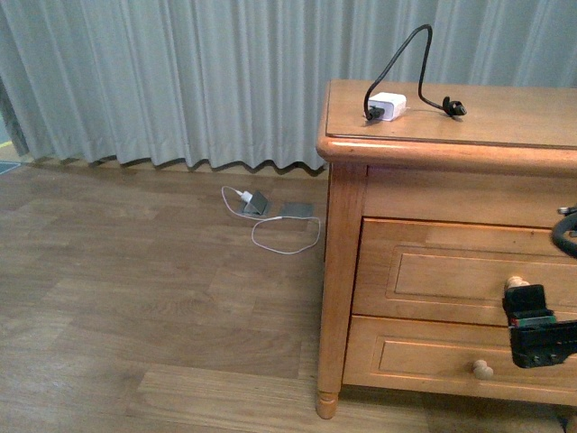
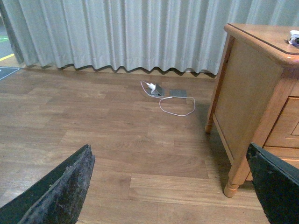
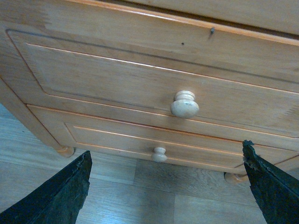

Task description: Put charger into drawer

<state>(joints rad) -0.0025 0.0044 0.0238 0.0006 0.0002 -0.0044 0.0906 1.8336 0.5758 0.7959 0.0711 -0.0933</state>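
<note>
White charger lies above right end effector.

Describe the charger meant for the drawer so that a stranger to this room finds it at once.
Look at the wooden dresser beside the grey curtain. On its top lies a small white cube charger with a black cable arching upward. The other charger lies on the floor and has a white cable.

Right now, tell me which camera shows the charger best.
The front view: the charger sits whole on the dresser top, cable included. The left wrist view catches only its edge; the right wrist view, none.
</note>
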